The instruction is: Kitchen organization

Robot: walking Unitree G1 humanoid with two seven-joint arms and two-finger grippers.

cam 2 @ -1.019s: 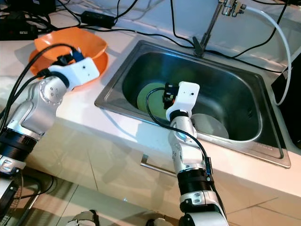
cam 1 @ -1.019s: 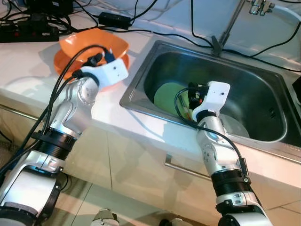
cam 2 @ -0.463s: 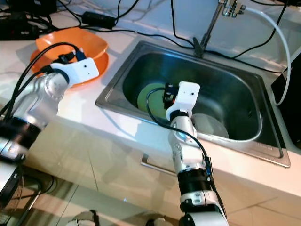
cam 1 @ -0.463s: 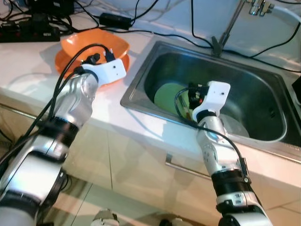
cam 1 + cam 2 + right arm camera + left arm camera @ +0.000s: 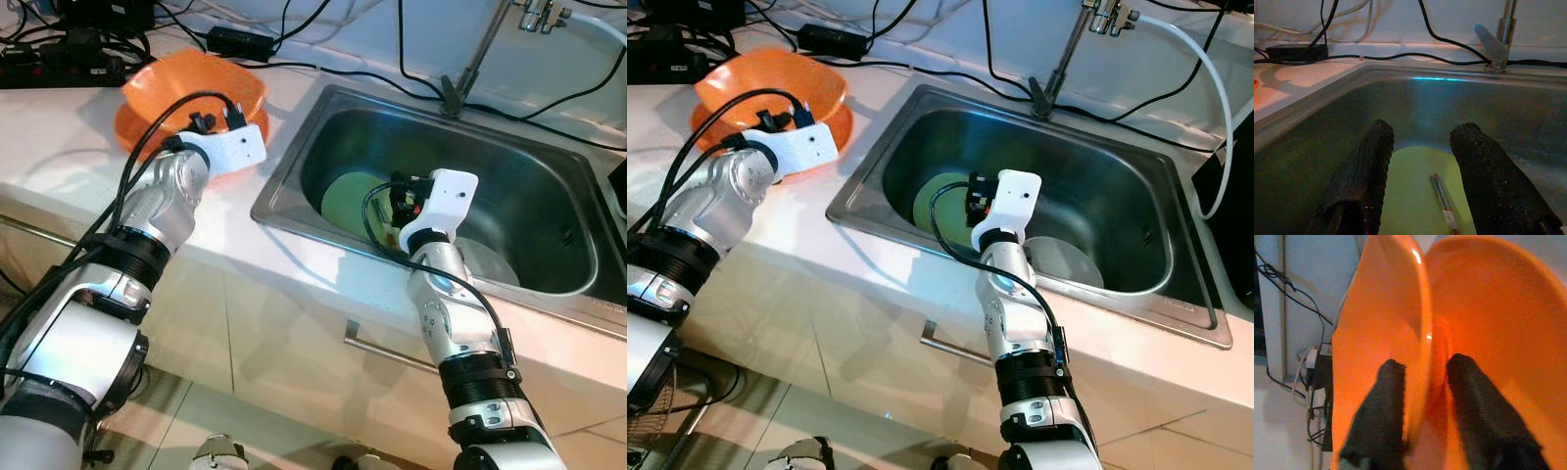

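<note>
Left gripper point(image 5: 1422, 396): the two black fingers straddle the rim of the upper orange bowl point(image 5: 206, 83), one finger inside the wall and one outside, pinching it. In the head views the gripper sits at about 10 o'clock from frame centre.

Orange bowl, upper: tilted up on edge in the left gripper, nested against a second orange bowl point(image 5: 1498, 323) beneath it. No contents are visible in either.

Right gripper point(image 5: 1420, 166): fingers spread apart, holding nothing. It hangs inside the sink point(image 5: 549, 191), aimed at the green plate point(image 5: 1410, 196).

Green plate: lies flat on the sink floor, at about 9 o'clock within the basin. A pair of chopsticks point(image 5: 1442, 203) rests on it, between the right gripper's fingers but not touched by them.

Grey plate point(image 5: 1063, 259): lies on the sink floor just beside the green plate, toward 4 o'clock from it. Nothing can be made out on it.

Counter point(image 5: 59, 127): carries the orange bowls at the sink's 9 o'clock side. Black cables and a power strip point(image 5: 59, 69) run along its rear edge.

Step in hand (judgement): separating the upper orange bowl from the stack, with the right gripper staged over the sink items.

Next move (judgement): lift the pinched bowl clear without dragging the lower one; then lower the right gripper onto the chopsticks or the plate rim and close.
</note>
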